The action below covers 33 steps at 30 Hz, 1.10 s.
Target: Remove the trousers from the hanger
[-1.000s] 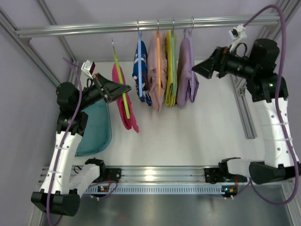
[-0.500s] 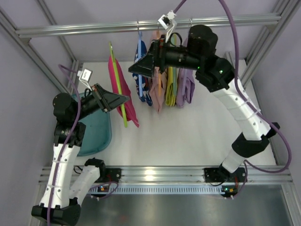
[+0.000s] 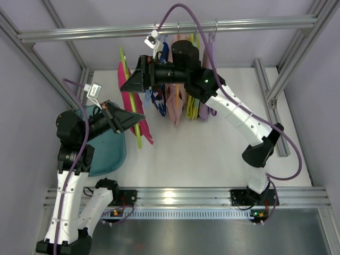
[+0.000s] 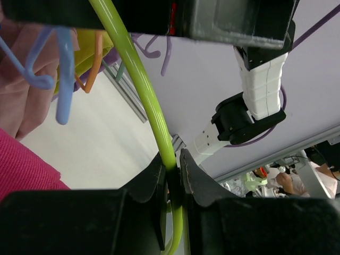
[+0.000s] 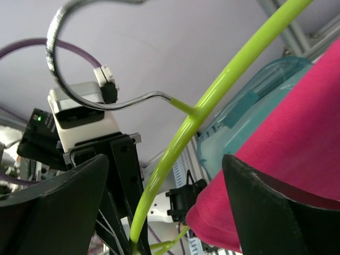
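Observation:
The lime-green hanger [image 3: 133, 103] is off the rail, held out to the left, with the magenta-pink trousers [image 3: 130, 101] draped over it. My left gripper [image 3: 137, 116] is shut on the hanger [image 4: 154, 117]; both fingers pinch its green bar. A corner of the trousers [image 4: 24, 164] shows at lower left there. My right gripper [image 3: 135, 79] is open and sits at the hanger's upper part. In the right wrist view the hanger [image 5: 191, 127], its metal hook [image 5: 58, 53] and the trousers [image 5: 287, 143] lie between the wide-open fingers [image 5: 58, 207].
Several other garments hang on the rail [image 3: 164, 29] behind the right arm: a blue patterned one [image 3: 158, 98], a peach-pink one [image 3: 175, 101], a yellow-green one and a lilac one [image 3: 204, 111]. A teal bin [image 3: 109, 151] lies at the left, under the left arm.
My right arm has swung from the far right across to the left and now reaches the hanger's top. My left gripper has kept hold and drawn the hanger slightly towards me.

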Each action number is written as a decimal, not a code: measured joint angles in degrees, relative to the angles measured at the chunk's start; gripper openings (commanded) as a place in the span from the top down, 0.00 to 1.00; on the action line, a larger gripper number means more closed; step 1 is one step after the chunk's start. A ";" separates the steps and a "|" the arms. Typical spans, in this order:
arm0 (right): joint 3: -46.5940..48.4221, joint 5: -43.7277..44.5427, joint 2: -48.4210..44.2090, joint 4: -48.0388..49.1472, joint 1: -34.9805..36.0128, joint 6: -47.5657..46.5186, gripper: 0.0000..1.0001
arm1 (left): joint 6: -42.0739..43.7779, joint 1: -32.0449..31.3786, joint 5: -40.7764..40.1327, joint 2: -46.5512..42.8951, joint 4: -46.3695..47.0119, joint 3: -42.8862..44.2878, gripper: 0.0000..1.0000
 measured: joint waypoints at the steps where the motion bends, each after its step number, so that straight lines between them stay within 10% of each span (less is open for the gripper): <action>1: 0.00 -0.72 0.55 0.50 0.55 0.68 0.20 | 0.33 0.00 -0.07 -0.22 0.00 0.00 1.00; 6: 0.00 -4.39 2.01 3.15 2.51 4.31 0.41 | 1.66 0.00 -0.39 -0.68 -0.07 0.00 1.00; 13: -0.02 -6.14 2.25 4.55 2.69 8.92 1.00 | 4.66 -0.02 -0.76 -1.38 -0.17 0.31 0.94; 22: -0.31 -7.23 2.51 2.45 2.78 16.52 1.00 | 25.14 -0.20 -10.19 -3.08 -8.07 7.28 0.37; 33: -0.39 -7.96 2.67 0.52 2.38 22.18 1.00 | 55.71 -0.15 -25.35 -20.70 -22.43 2.58 0.18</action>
